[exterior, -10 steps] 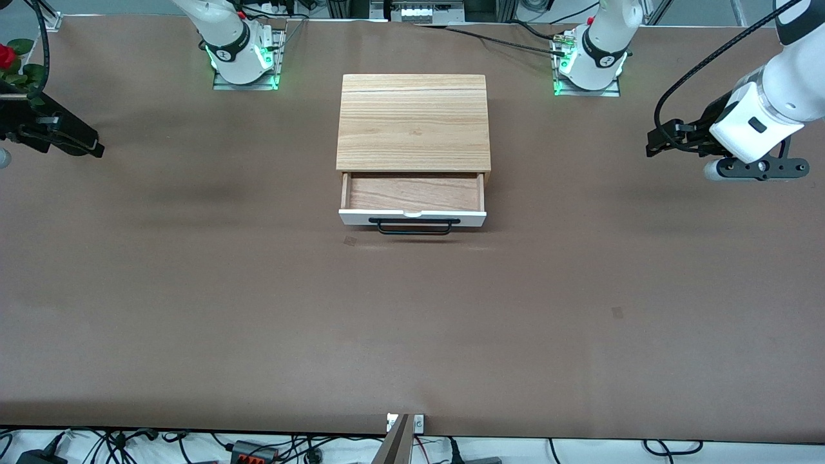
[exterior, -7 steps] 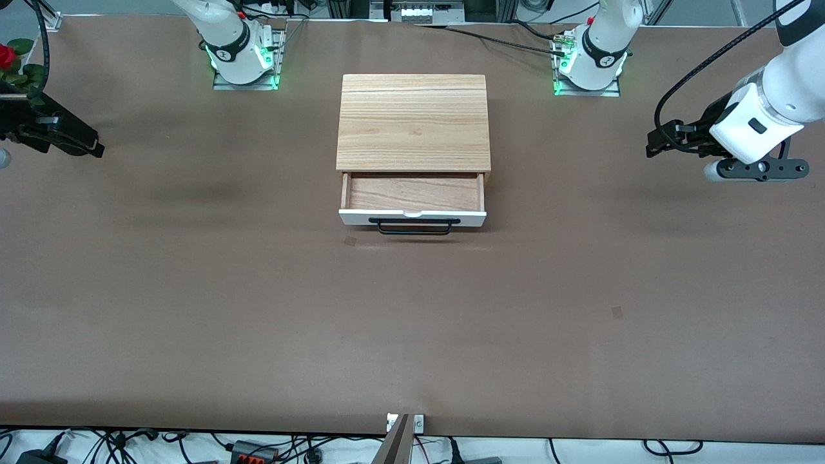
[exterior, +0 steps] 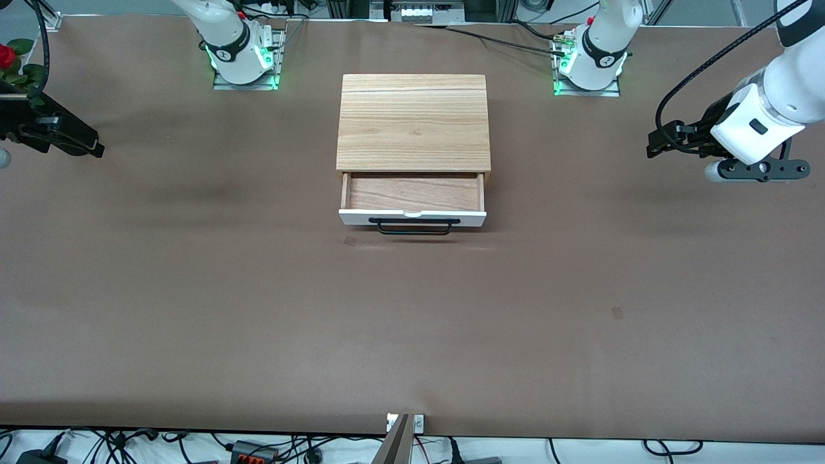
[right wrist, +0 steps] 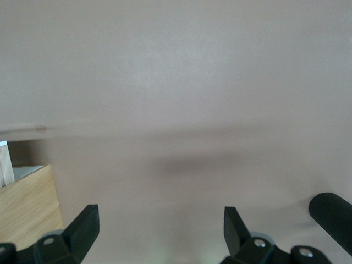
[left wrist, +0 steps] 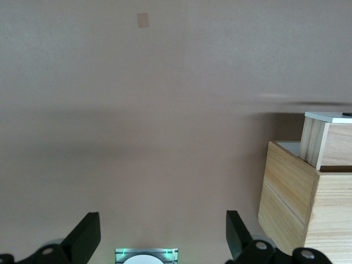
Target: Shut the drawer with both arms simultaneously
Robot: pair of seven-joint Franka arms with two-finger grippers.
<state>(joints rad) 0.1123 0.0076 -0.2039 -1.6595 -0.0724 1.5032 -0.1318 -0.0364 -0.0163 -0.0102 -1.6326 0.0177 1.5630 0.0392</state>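
The light-wood cabinet (exterior: 412,122) stands mid-table between the two arm bases. Its drawer (exterior: 412,193) is pulled out toward the front camera, showing a wood-grain floor, a white front panel (exterior: 412,218) and a black bar handle (exterior: 414,227). My left gripper (exterior: 652,144) hangs open over the table at the left arm's end, well away from the drawer. My right gripper (exterior: 90,145) hangs open over the right arm's end. The left wrist view shows open fingertips (left wrist: 85,236) and the cabinet's side (left wrist: 297,203). The right wrist view shows open fingertips (right wrist: 82,228) and a cabinet corner (right wrist: 27,206).
The brown table (exterior: 258,309) carries two small tape marks (exterior: 350,241) (exterior: 617,312). A red flower (exterior: 6,55) sits at the right arm's end near the edge. Cables lie along the table edge nearest the front camera. A black cylinder (right wrist: 333,214) shows in the right wrist view.
The left arm's wrist has not shifted. The drawer and the right arm have not moved.
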